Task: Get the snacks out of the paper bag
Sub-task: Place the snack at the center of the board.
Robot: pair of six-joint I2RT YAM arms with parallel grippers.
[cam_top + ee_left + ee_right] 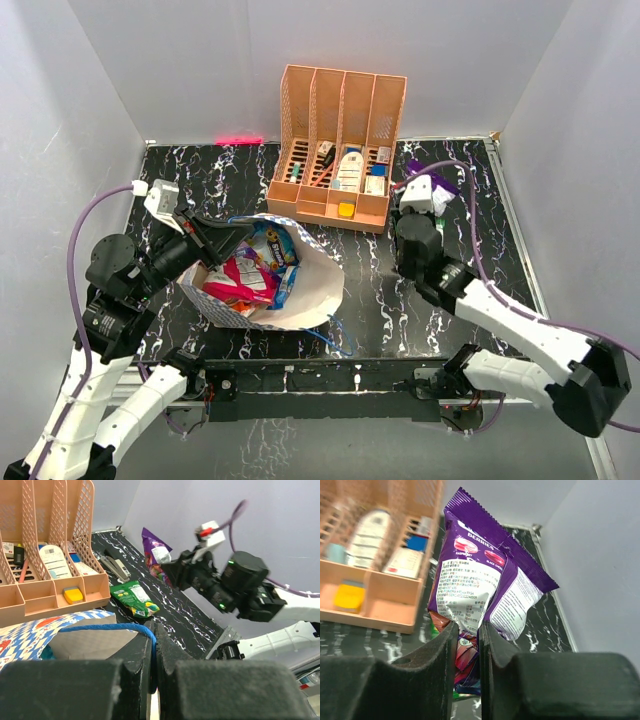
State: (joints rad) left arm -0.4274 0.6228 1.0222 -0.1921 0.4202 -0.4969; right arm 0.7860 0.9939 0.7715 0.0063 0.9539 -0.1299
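Observation:
The paper bag (312, 288) lies open at centre-left, its white inside showing, with several snacks (252, 275) in pink, blue and red inside it. At the bag's rim my left gripper (238, 236) is shut on the bag's blue string handle (100, 628), which is pinched between the jaws of the left gripper (155, 628). My right gripper (468, 627) is shut on a purple snack packet (480, 575) and holds it upright above the table right of the organizer. The same purple packet (155, 550) shows in the left wrist view. A green packet (134, 597) lies flat on the table.
An orange slotted organizer (340, 150) with small bottles and boxes stands at the back centre. A stapler (115, 567) lies beside it on the black marbled table (370, 300). White walls close in the sides and back.

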